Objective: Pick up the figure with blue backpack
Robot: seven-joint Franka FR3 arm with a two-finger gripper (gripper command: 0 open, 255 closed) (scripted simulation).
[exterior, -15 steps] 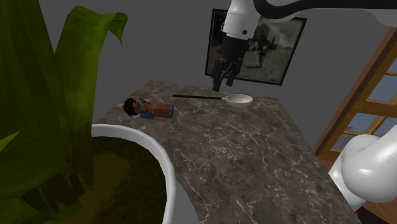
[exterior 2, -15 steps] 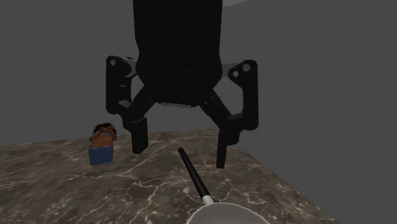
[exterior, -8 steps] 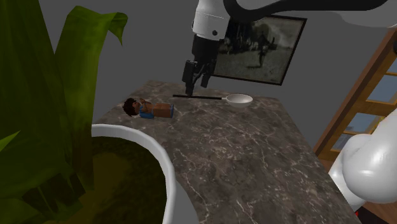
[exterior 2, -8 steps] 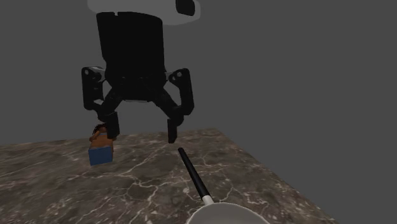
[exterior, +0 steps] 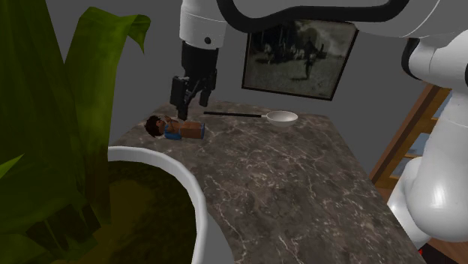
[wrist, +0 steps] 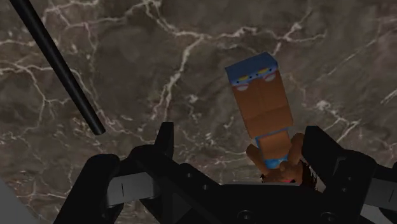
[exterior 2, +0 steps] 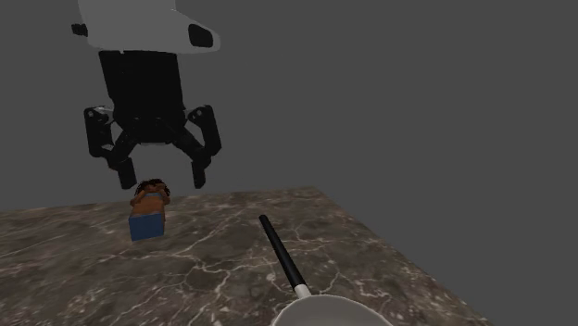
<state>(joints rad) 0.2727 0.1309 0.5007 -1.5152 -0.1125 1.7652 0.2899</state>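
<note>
Nearest the shoulder camera, at seven o'clock: a round white planter (exterior: pixel 189 189) with broad green leaves (exterior: pixel 90 90). Beyond it, a dark marble-patterned worktop (exterior: pixel 292 187).

The small brown figure with dark hair and blue backpack (exterior: pixel 176 129) is found lying flat near the worktop's far edge, at ten o'clock of the slab's middle, with its head turned to nine o'clock.

The black jaws are held wide apart, just above the figure at its twelve o'clock. Nothing is gripped. In the wrist view the figure (wrist: pixel 264 108) is seen between the spread fingers (wrist: pixel 164 141), untouched and nearer one of them.

A white-bowled ladle with a thin black handle (exterior: pixel 283 117) lies at the figure's three o'clock, apart from it. A framed dark picture (exterior: pixel 300 56) is hung on the grey wall behind.

Progress, as judged: the approach is made and rough alignment is reached. Descent, closing and lifting are left.
</note>
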